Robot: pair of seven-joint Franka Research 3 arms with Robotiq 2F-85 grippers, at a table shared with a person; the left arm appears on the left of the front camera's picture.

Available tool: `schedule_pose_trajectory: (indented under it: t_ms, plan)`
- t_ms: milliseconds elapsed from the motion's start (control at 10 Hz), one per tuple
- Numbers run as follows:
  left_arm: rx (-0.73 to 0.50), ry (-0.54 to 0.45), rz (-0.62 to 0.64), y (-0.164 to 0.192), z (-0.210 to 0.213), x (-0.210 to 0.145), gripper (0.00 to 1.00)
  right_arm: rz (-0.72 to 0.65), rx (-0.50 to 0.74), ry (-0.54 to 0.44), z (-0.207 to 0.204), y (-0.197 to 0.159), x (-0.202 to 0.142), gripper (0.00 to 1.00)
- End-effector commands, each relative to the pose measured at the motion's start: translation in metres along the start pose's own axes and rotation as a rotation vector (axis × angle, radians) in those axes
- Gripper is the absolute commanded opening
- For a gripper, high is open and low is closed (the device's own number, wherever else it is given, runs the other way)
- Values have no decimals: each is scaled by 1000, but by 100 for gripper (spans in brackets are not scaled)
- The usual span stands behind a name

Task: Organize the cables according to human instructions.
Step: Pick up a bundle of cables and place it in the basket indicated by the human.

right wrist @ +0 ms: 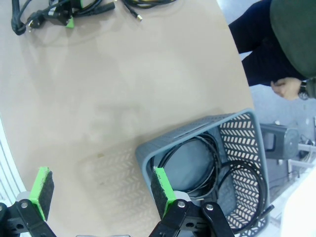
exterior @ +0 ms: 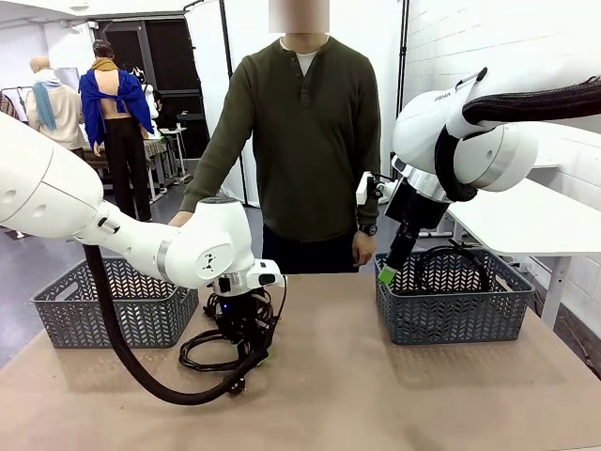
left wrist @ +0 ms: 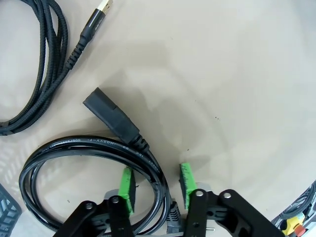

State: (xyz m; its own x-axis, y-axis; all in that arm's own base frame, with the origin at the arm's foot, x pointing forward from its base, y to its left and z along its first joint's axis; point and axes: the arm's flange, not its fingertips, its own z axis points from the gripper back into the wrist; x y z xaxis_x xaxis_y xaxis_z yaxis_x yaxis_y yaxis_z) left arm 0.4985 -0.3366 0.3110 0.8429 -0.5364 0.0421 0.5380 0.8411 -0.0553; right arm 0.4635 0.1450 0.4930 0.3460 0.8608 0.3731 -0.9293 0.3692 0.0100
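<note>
as the left gripper points down, its jaws (half-spread) straddle a cable.

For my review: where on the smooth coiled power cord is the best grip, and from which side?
Grip the power cord at its bundled strands past the plug, from straight above: the coil lies flat on the table with strands together there, narrow enough for the left tool, which straddles them.
</note>
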Motion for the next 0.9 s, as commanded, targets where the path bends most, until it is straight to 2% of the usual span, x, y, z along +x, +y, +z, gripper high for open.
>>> schedule_pose_trajectory:
  t_ms: [0, 600, 800]
  plan:
    - [14, 20, 9, -2, 1, 6, 0, -6, -2, 0, 0, 0, -1, 100]
    - [-14, 60, 23, -13, 13, 7, 0, -6, -2, 0, 0, 0, -1, 100]
    - [-24, 110, 23, -31, 40, -2, 0, -6, -2, 0, 0, 0, -1, 100]
